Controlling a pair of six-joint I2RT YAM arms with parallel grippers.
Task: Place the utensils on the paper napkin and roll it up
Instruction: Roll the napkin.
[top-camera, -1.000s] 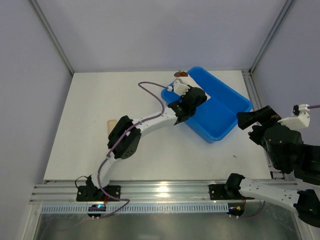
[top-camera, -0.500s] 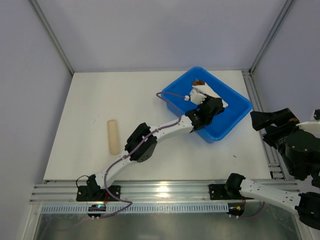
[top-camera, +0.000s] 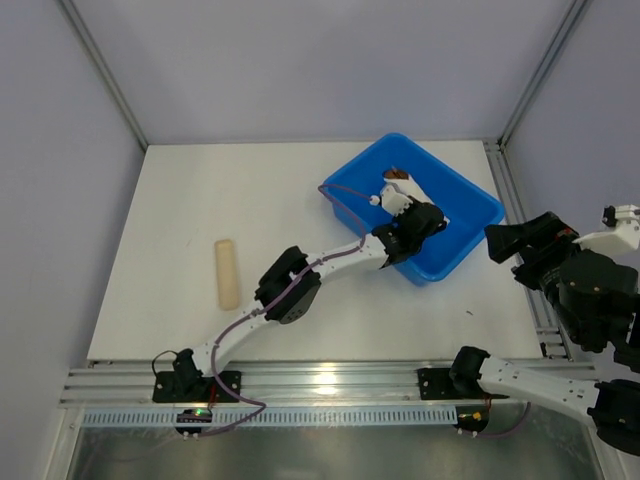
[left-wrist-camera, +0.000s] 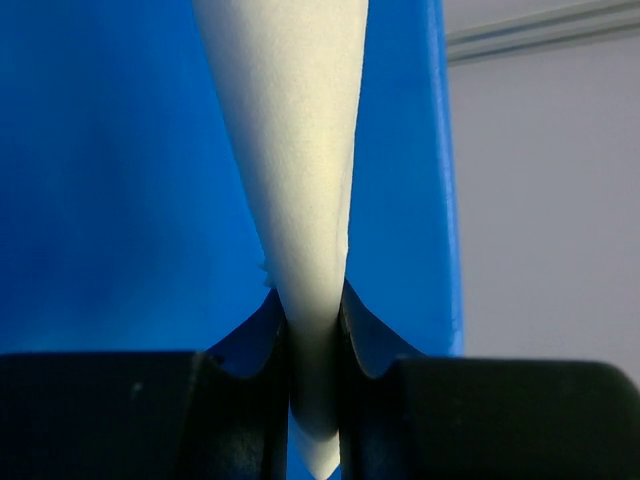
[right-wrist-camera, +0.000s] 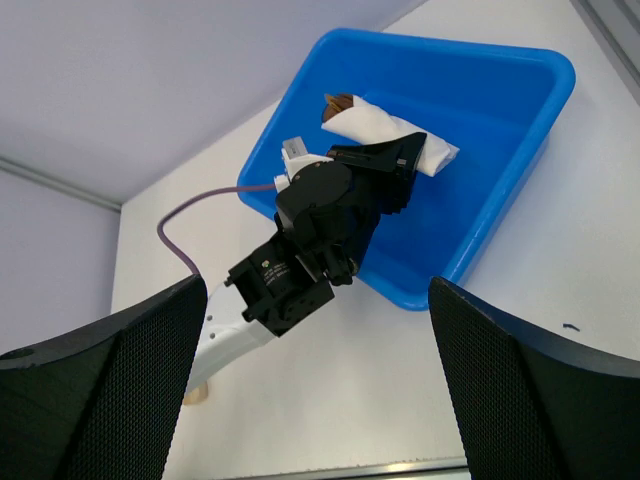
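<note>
The paper napkin (right-wrist-camera: 375, 122) is rolled into a white bundle lying inside the blue bin (right-wrist-camera: 500, 120). A gold-bronze utensil tip (right-wrist-camera: 338, 102) sticks out of its far end; the rest of the utensils is hidden inside. My left gripper (right-wrist-camera: 405, 155) is shut on the roll's near end. In the left wrist view the napkin (left-wrist-camera: 300, 150) is pinched between the fingers (left-wrist-camera: 250, 400) of the left gripper (left-wrist-camera: 315, 330) over the blue bin (left-wrist-camera: 100, 150). From above, the left gripper (top-camera: 425, 215) is in the bin (top-camera: 470, 195). My right gripper (right-wrist-camera: 318, 385) is open, empty and raised right of the bin.
A tan beige cylinder (top-camera: 227, 273) lies on the white table (top-camera: 200, 200) at the left, away from both grippers. The left arm (top-camera: 290, 290) stretches diagonally across the table's middle. The right gripper (top-camera: 525, 240) hovers over the table's right edge rail.
The left gripper moved right from the bin's left rim into the bin, carrying the rolled napkin. The right arm swung out right, then partly back.
</note>
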